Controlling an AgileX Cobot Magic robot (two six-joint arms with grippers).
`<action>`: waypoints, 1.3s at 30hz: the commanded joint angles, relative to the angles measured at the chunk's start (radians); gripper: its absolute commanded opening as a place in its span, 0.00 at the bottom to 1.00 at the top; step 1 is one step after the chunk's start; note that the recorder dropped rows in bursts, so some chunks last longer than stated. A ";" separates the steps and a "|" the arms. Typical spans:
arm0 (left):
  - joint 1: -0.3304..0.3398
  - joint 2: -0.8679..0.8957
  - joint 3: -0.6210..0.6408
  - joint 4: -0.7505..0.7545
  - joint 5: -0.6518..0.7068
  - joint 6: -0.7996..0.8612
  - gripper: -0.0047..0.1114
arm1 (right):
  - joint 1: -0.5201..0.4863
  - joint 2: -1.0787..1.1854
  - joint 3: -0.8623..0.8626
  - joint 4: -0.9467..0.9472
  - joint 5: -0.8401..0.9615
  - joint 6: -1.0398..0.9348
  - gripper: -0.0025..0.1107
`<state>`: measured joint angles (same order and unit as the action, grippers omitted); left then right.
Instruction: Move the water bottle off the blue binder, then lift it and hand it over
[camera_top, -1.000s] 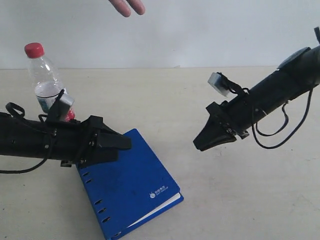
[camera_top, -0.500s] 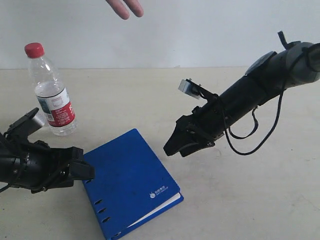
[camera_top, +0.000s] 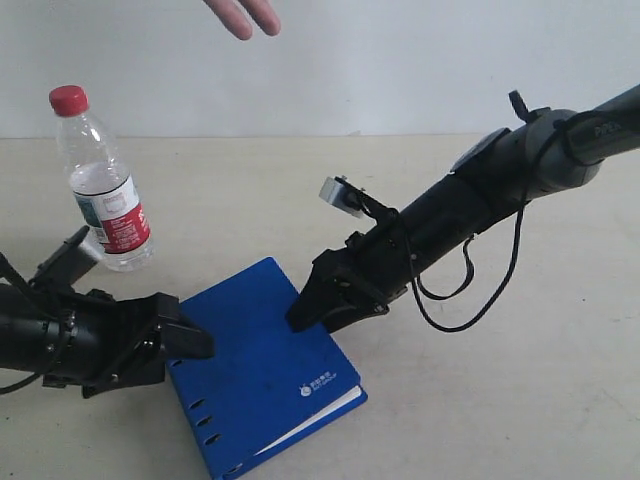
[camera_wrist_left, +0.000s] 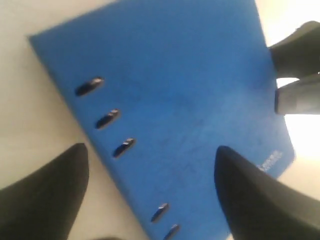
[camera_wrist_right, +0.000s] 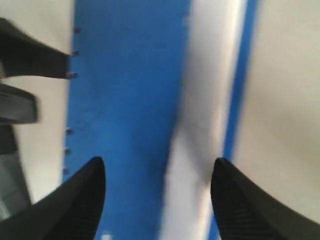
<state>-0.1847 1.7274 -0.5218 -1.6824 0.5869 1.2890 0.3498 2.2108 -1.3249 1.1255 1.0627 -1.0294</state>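
Observation:
The water bottle (camera_top: 103, 190), clear with a red cap and red label, stands upright on the table at the back left, off the blue binder (camera_top: 262, 372). My left gripper (camera_top: 186, 337) is open at the binder's slotted edge, low by the table. In the left wrist view the binder (camera_wrist_left: 185, 95) fills the space under my open left gripper (camera_wrist_left: 150, 172). My right gripper (camera_top: 308, 306) hangs open over the binder's far right edge. The right wrist view has the binder's cover (camera_wrist_right: 125, 100) and white page edge (camera_wrist_right: 200, 130) below my right gripper (camera_wrist_right: 157, 175). Neither holds anything.
A person's hand (camera_top: 243, 15) reaches in at the top, above and right of the bottle. The beige table (camera_top: 520, 400) runs back to a pale wall. The right gripper (camera_wrist_left: 297, 75) shows in the left wrist view, and the left gripper (camera_wrist_right: 30, 60) in the right wrist view.
My left arm has drawn back from the bottle, dropped to the binder's slotted edge and opened wider. My right gripper has opened and swung down and left to the binder's far edge. The bottle has not moved.

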 joint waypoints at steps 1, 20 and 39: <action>0.001 0.082 -0.004 -0.062 0.166 0.085 0.61 | 0.010 -0.002 -0.001 0.067 0.115 -0.068 0.52; 0.001 0.153 -0.053 -0.062 0.298 0.170 0.61 | -0.038 0.022 -0.001 0.141 -0.104 -0.008 0.02; 0.001 0.362 -0.298 -0.062 0.536 0.111 0.61 | -0.228 0.002 0.011 0.054 0.158 0.191 0.02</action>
<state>-0.1837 2.0408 -0.7855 -1.7416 1.0250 1.4039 0.1242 2.2292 -1.3204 1.1852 1.2074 -0.8401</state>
